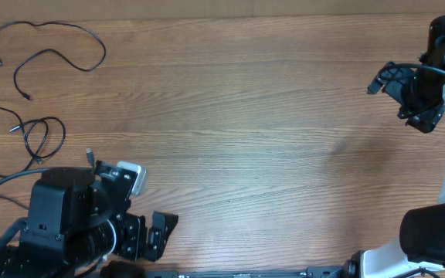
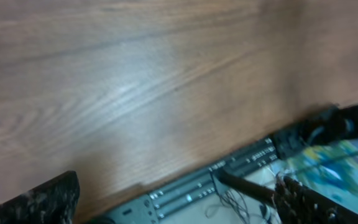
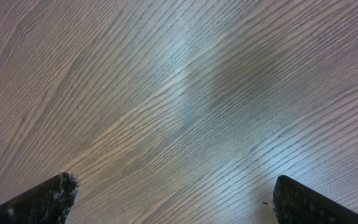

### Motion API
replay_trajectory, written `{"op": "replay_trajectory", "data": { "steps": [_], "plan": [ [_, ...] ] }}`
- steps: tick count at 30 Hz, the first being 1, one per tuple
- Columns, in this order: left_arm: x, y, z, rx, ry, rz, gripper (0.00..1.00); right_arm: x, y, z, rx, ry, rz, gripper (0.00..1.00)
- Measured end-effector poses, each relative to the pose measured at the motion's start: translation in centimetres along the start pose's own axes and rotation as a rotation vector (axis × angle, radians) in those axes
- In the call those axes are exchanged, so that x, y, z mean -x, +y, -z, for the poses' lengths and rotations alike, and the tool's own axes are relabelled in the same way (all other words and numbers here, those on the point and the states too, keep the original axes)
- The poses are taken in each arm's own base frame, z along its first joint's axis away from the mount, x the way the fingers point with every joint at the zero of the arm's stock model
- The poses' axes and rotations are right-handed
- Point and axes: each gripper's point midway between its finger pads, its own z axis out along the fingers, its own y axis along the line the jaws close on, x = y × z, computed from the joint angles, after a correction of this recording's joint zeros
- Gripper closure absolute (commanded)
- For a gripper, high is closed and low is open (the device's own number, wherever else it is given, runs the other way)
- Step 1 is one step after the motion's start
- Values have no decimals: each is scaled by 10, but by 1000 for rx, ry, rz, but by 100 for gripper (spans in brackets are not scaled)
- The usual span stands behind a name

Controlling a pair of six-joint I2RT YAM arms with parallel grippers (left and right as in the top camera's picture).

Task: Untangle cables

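In the overhead view three thin black cables lie apart at the left. One cable makes a loose open curve at the far left back. Another cable lies in a looser loop below it, with a small silver-tipped plug near my left arm. My left gripper is open and empty near the table's front edge, right of the cables. My right gripper is open and empty at the far right. The right wrist view shows only bare wood between open fingers; the left also shows a metal rail and loose wires.
The wooden table fills the view. The left arm's body stands at the front left, the right arm's base at the front right. A metal rail and loose wires lie past the table's front edge.
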Motion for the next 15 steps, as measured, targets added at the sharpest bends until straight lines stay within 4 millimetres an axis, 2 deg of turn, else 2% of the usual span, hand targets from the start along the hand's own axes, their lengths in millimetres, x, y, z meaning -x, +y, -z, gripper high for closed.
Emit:
{"op": "replay_trajectory", "data": {
  "steps": [6, 7, 8, 11, 15],
  "plan": [
    [14, 18, -16, 69, -86, -63, 0, 0, 0, 0, 0, 0, 0, 0],
    [18, 20, -21, 71, -128, -92, 0, 0, 0, 0, 0, -1, 0, 0],
    [13, 24, -29, 77, -151, -123, 0, 0, 0, 0, -1, 0, 0, 0],
    [20, 28, -43, 78, -308, -235, 0, 0, 0, 0, 0, 0, 0, 0],
    [16, 39, -61, 105, -458, -327, 0, 0, 0, 0, 0, -1, 0, 0]
  ]
}}
